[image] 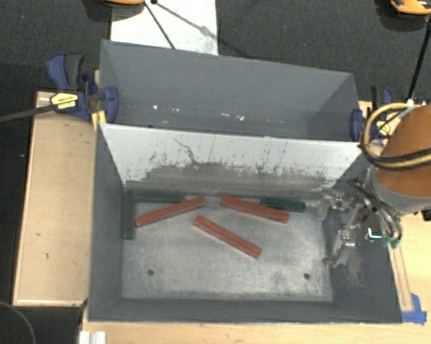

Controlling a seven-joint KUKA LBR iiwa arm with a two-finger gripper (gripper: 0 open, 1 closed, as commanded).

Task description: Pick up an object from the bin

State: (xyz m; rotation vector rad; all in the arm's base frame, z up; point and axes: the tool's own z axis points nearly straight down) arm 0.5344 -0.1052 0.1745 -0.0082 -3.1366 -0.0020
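My gripper [335, 253] hangs low at the right side of the bin, close to the right wall, with nothing visibly in it. Nearest to it lies a red-brown flat stick [255, 208] by the back wall, with a short dark green stick [285, 204] just behind its right end. A second red-brown stick [227, 236] lies slanted in the middle of the floor, well to the left of the gripper. A third red-brown stick [169, 211] lies further left, tilted up toward the back.
A dark green stick lies along the bin's left wall and another along the back-left edge. The front half of the bin floor is bare grey metal. The arm with its orange cover and cables stands over the right rim.
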